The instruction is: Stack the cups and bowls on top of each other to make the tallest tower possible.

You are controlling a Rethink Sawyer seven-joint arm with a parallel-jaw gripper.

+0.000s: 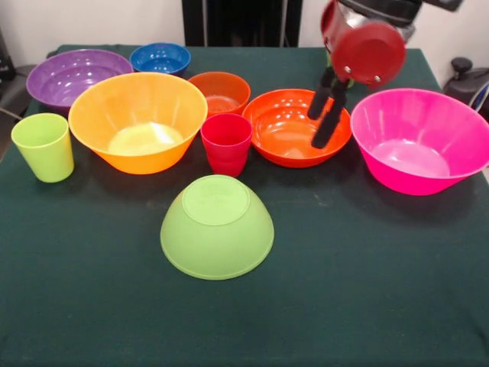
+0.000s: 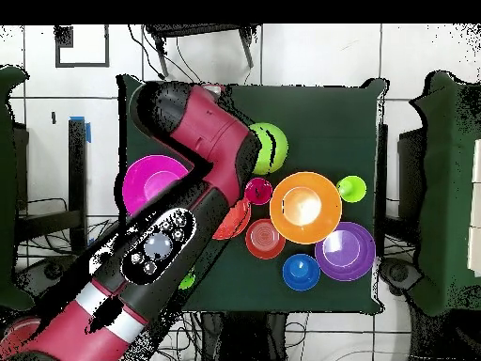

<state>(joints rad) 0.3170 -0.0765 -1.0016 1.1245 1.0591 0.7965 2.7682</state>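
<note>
Dark green cloth covers the table (image 1: 382,306) I am working over, with a pale wall behind it. Going left to right in my front view: a light green cup (image 1: 43,146) stands upright and alone near the left edge, easy to reach later. Behind it the purple bowl (image 1: 74,75) sits rim-up, and the small blue bowl (image 1: 160,57) lies just beside it at the back. The large yellow-orange bowl (image 1: 138,120) is rim-up in front of those two. A small dark orange bowl (image 1: 220,92) sits behind the red-pink cup (image 1: 226,143), which stands upright, close between the yellow-orange bowl and the medium orange bowl (image 1: 286,130).

Alone at the front lies the lime green bowl (image 1: 217,226), turned rim-down. I judge that is deliberate: its flat bottom gives a base, and an upturned bowl adds more height than a nested one. No tower stands yet; nothing is stacked on it.

My gripper (image 1: 327,115) hangs high over the table, in front of the medium orange bowl, fingers apart and pointing down, holding nothing. That suggests I am still on my way to a grasp.

Farthest right is the large pink bowl (image 1: 419,139), rim-up, just beside the orange one.
</note>
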